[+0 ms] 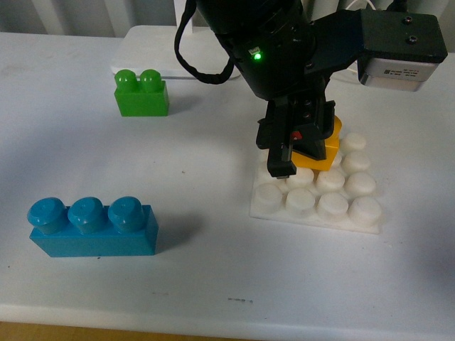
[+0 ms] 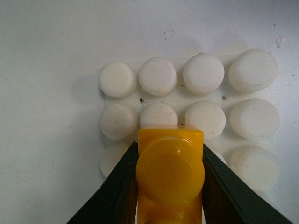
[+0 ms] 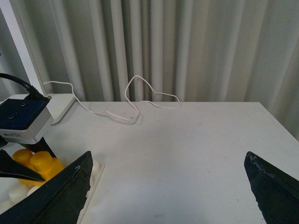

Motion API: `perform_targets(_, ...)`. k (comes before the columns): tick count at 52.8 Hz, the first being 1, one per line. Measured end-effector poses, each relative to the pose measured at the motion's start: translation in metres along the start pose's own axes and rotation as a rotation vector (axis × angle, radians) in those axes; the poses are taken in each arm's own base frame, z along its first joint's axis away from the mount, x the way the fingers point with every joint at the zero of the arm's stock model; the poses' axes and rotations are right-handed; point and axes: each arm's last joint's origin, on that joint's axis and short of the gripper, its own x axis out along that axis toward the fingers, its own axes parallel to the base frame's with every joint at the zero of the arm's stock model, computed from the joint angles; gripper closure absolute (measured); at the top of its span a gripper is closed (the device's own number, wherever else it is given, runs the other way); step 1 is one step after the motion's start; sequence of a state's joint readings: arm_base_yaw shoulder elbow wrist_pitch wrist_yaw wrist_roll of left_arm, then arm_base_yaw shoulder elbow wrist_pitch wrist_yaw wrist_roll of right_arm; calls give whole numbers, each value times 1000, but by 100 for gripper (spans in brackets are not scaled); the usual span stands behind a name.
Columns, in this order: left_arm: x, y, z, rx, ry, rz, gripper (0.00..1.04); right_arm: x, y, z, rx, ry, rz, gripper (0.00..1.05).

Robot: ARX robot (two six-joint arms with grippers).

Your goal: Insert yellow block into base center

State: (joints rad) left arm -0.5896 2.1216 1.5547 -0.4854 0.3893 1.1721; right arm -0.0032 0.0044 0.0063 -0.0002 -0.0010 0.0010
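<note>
My left gripper (image 1: 302,153) is shut on the yellow block (image 1: 323,149), holding it over the middle of the white studded base (image 1: 320,206). In the left wrist view the yellow block (image 2: 170,175) sits between the two black fingers (image 2: 117,191), above the base (image 2: 187,100); I cannot tell whether it touches the studs. My right gripper (image 3: 168,186) is open and empty, beside the base (image 3: 96,179), with the yellow block (image 3: 39,163) at its left. The right arm does not show in the front view.
A green two-stud brick (image 1: 141,94) stands at the back left in front of a white lamp foot (image 1: 153,46). A blue three-stud brick (image 1: 92,226) lies at the front left. A thin white cable (image 3: 140,100) runs across the table before the curtain.
</note>
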Motion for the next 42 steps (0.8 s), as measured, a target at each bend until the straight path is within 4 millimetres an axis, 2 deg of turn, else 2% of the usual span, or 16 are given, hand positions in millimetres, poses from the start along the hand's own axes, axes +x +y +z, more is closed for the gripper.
perform_targets(42,10,2,5,-1,-33,16,73,0,0,0,0,0,0,9)
